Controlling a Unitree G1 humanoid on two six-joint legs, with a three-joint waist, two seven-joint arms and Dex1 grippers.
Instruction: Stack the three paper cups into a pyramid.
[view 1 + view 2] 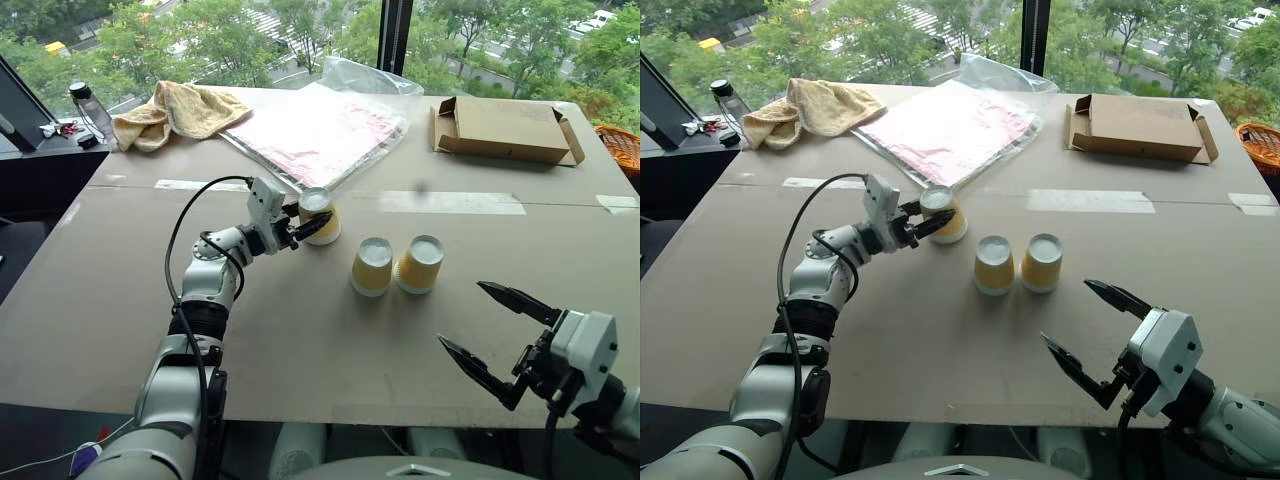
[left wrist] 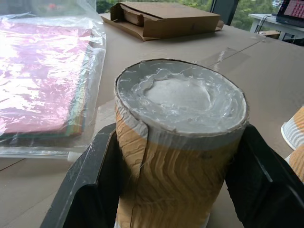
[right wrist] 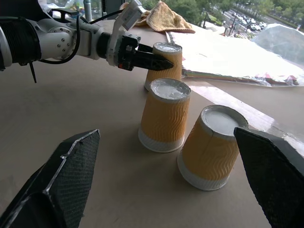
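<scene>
Table first: brown board top, with a pink packet, a flat box and a towel along the far side, none of them in your way.

Right gripper hangs low at the near edge, jaws spread wide, nothing between them, well apart from the cups.

Left gripper is reached out level and has its jaws closed on the third cup; in the left wrist view both fingers press the ribbed sides just under the white base.

Base pair: two cups upside down, side by side near mid-table, touching or nearly so. The held cup is also upside down, just beyond and to their left, apparently not yet off the board.

Step in hand, as I read it: pickup of the top cup. Next you need a clean lift, a carry right, and a level set-down bridging both bases. Squeeze lightly; paper walls dent.
</scene>
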